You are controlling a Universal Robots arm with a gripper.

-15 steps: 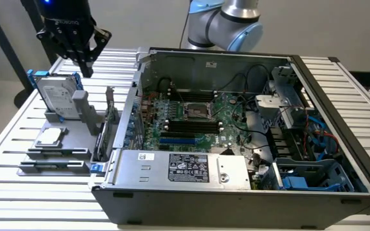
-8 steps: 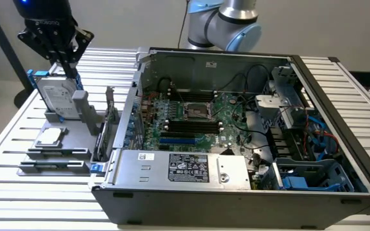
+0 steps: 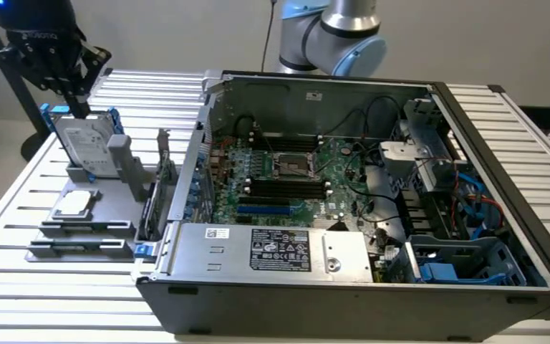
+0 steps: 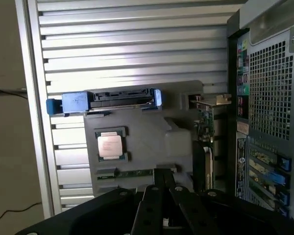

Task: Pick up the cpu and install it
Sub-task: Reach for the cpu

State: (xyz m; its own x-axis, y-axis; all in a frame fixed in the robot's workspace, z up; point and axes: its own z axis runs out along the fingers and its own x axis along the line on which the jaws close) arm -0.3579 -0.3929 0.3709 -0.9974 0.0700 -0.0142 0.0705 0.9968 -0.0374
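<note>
Hovering at the exterior view's left, the arm's jaws are pressed together and hold nothing. They hang above and in front of the hard drive (image 3: 86, 143), which stands upright in its blue bracket at the back of a grey holder (image 3: 112, 188). They do not touch it.

The cpu (image 3: 74, 204) lies flat in a shallow seat on that holder, just in front of the drive, on the slatted metal counter (image 3: 55, 304). It is outside the open computer case (image 3: 351, 315), and its socket (image 3: 292, 166) on the green motherboard (image 3: 337, 197) sits bare. From the wrist view the cpu (image 4: 109, 145) shows as a pale square with a shiny centre.

I judge the chip to be light, stiff and thin. Its smooth metal top gives little to grip, and its underside is likely delicate. The sensible hold looks to be a gentle pinch on two opposite edges, keeping it level. Dark brackets cover two of its sides, and the other two look free.

As for writing, the silver box (image 3: 275, 251) at the front of the case carries a black label with white print and symbols, too small for me to read. The white sticker beside it and the faint marks on the chip are also illegible, and I cannot make out a brand anywhere.
</note>
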